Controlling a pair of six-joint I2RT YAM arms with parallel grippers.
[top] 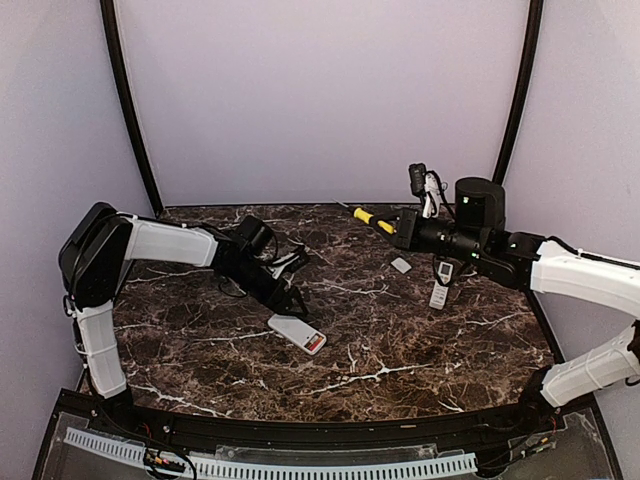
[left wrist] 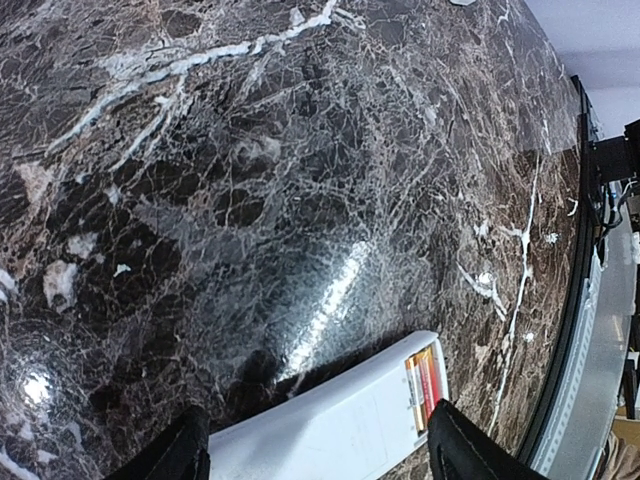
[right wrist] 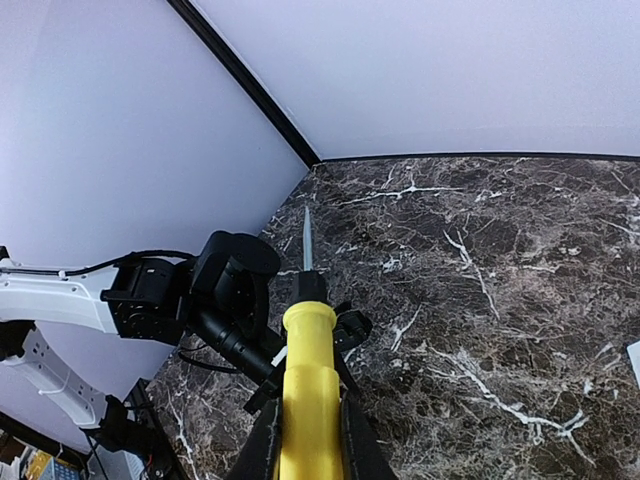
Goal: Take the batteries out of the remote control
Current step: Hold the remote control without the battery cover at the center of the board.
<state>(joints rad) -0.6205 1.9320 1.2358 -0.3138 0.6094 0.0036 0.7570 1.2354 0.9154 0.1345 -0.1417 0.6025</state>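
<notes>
Table (top: 420,350): everything else was on it or above it.
Remote (top: 297,333): lay flat on the table, a bit left of the middle.
Batteries (top: 314,343): sat inside the remote, at its right end.
Left gripper (top: 292,303): hung just behind the remote, which showed between its two fingers.
Right gripper (top: 400,228): was up over the back right of the table.
Screwdriver (top: 372,220): sat in the right gripper, poking out to the left.
Second remote (top: 441,282): lay on the table under the right arm.
Back cover (top: 401,265): lay near the second remote, on its left, not touching it.
</notes>
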